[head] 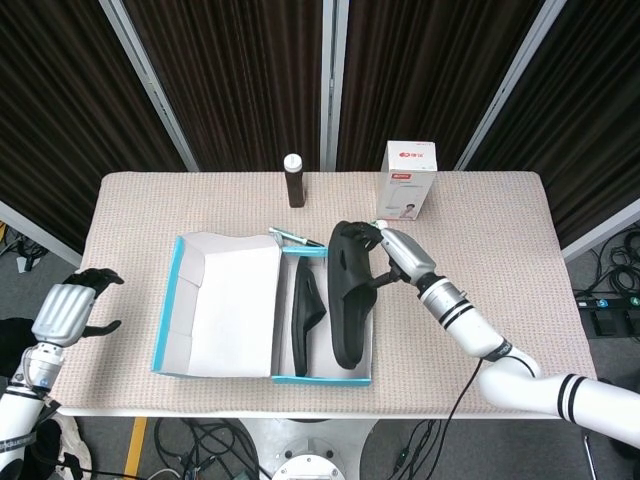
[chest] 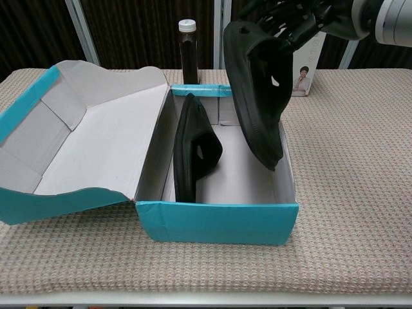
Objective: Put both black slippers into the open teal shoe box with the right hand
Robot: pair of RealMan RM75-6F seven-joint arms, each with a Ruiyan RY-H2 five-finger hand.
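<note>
Right hand [chest: 302,22] grips slipper [chest: 257,96] over box [chest: 219,222]; left hand [head: 68,310] head view only.

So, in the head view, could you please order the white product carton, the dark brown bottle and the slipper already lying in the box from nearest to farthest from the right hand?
From the right hand:
1. White product carton, just behind it.
2. Black slipper on its edge in the teal shoe box, on its left.
3. Dark brown bottle with a white cap, far back left.
</note>
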